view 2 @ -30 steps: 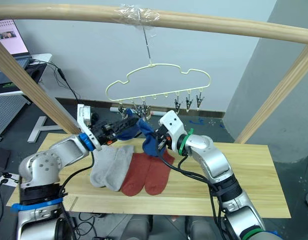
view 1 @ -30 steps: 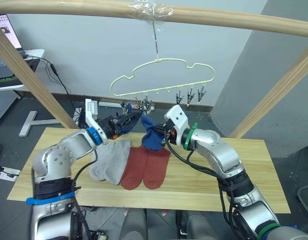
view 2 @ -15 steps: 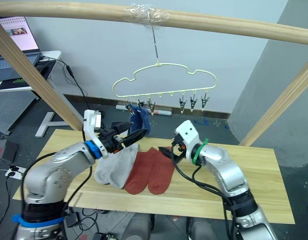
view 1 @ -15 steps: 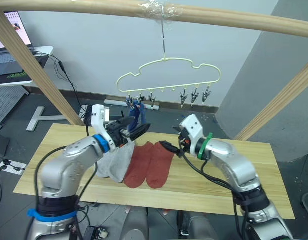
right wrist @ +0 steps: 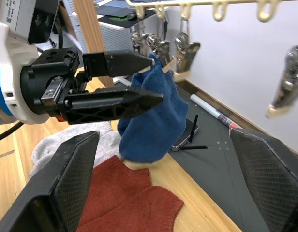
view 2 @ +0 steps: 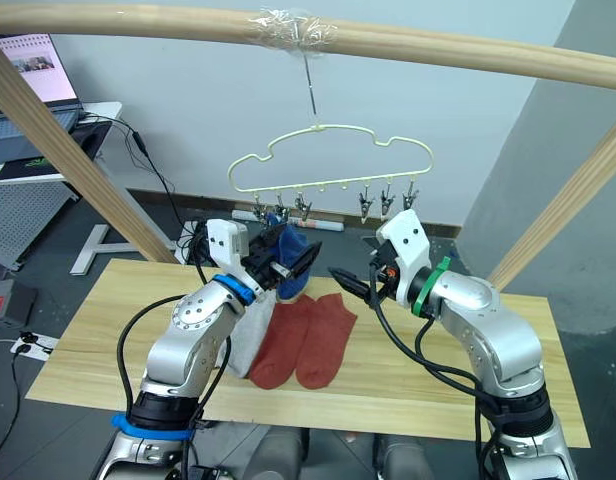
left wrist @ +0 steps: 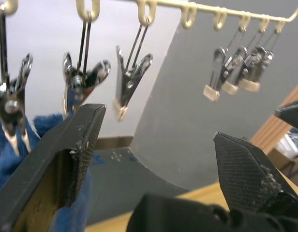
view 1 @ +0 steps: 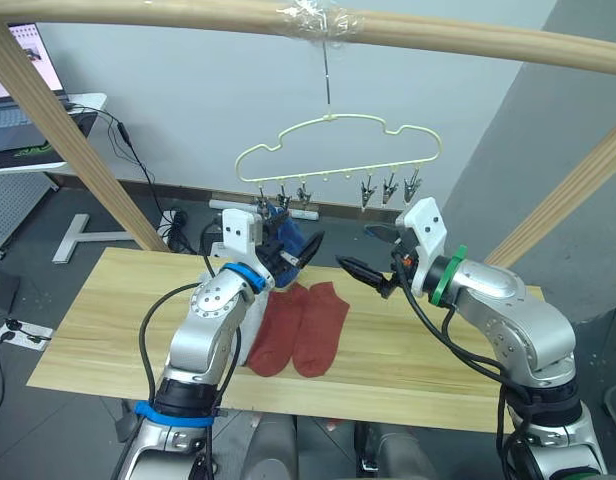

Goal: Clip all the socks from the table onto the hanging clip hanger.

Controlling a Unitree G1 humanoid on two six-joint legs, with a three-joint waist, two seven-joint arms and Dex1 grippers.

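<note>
The pale yellow clip hanger point(view 1: 333, 150) hangs by its hook from the top pole. Blue socks point(view 1: 279, 234) dangle from its leftmost clips point(left wrist: 81, 79); I cannot separate them into two. My left gripper point(view 1: 306, 250) is open right beside the blue fabric, with its fingers point(left wrist: 62, 150) spread under the clips. My right gripper point(view 1: 358, 248) stands open and empty a short way to the right of the blue socks point(right wrist: 151, 113). Two rust red socks point(view 1: 300, 322) lie flat on the table point(view 1: 98, 330). A light grey sock point(view 2: 250, 335) lies beside them, mostly hidden behind my left arm.
Three clips point(view 1: 388, 188) at the hanger's right end hang bare. Slanted wooden poles point(view 1: 68, 140) point(view 1: 578, 190) flank the table, and a round pole point(view 1: 468, 35) crosses overhead. The table's right half point(view 1: 428, 370) is bare wood. A side desk point(view 1: 28, 130) stands far left.
My right gripper has opened, let go of the blue sock and drawn back to the right. The sock stays hanging at the clips. My left gripper has shifted right, close under the left clips.
</note>
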